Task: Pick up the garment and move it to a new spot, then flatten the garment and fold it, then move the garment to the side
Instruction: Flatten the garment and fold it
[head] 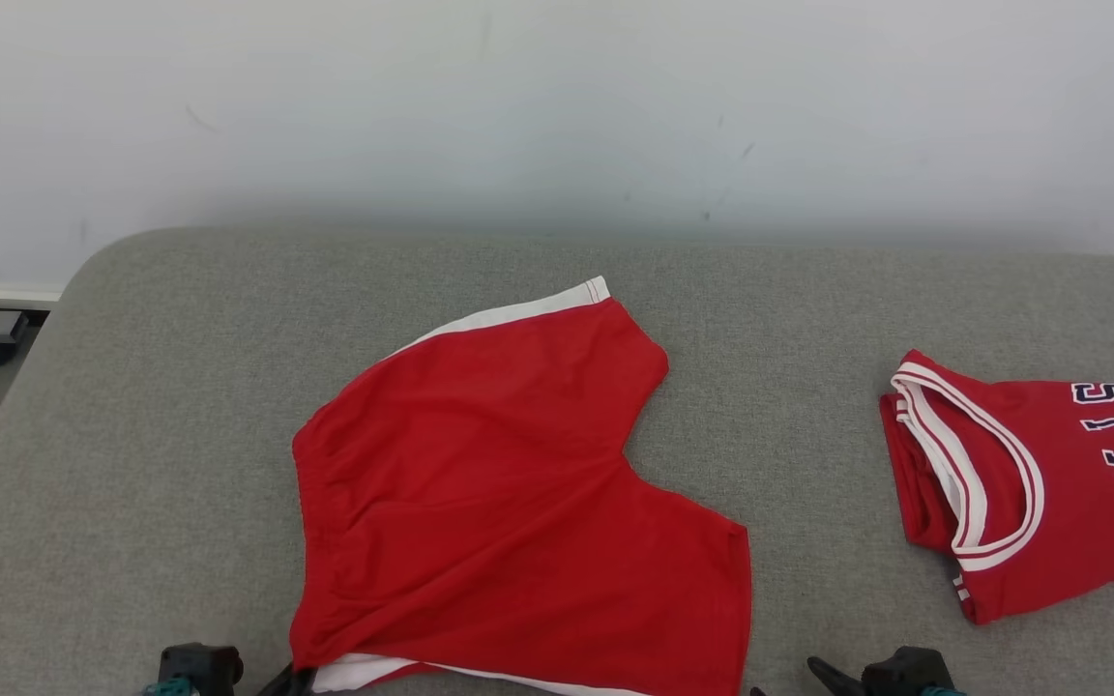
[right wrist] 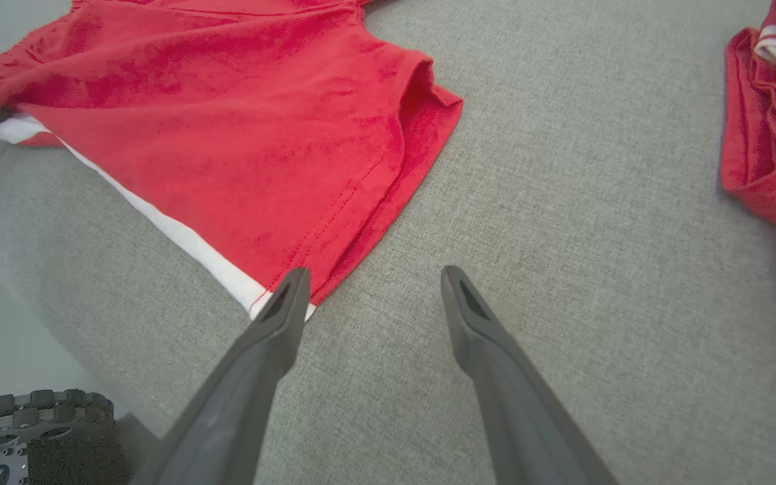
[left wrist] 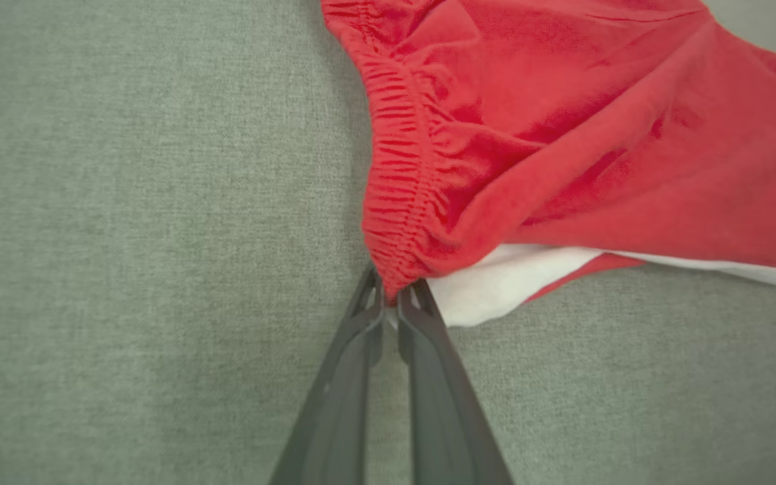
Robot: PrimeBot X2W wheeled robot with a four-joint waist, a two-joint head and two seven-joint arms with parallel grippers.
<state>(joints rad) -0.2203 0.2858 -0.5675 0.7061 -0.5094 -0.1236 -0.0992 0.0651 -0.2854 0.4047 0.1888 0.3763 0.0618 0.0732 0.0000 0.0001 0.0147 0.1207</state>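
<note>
A pair of red cloth shorts with a white stripe down the side [head: 518, 483] lies in the middle of the grey padded bench [head: 131, 387], and its low part reaches the near edge. The left claw [left wrist: 391, 300] is pinched tight on the corner of the stretchy waistband, down by the near edge. The right claw [right wrist: 374, 283] is spread wide and holds nothing. It sits just beside the corner of one leg's hem, also by the near edge. A folded red jersey with white trim and dark letters [head: 1050, 483] rests well apart, by the right edge. The shorts look bumpy near the waistband, and some white cloth is tucked under them, so I think this is the flattening step. Next, the right claw likely needs to close on that hem corner. Then both claws can pull the cloth smooth.
</note>
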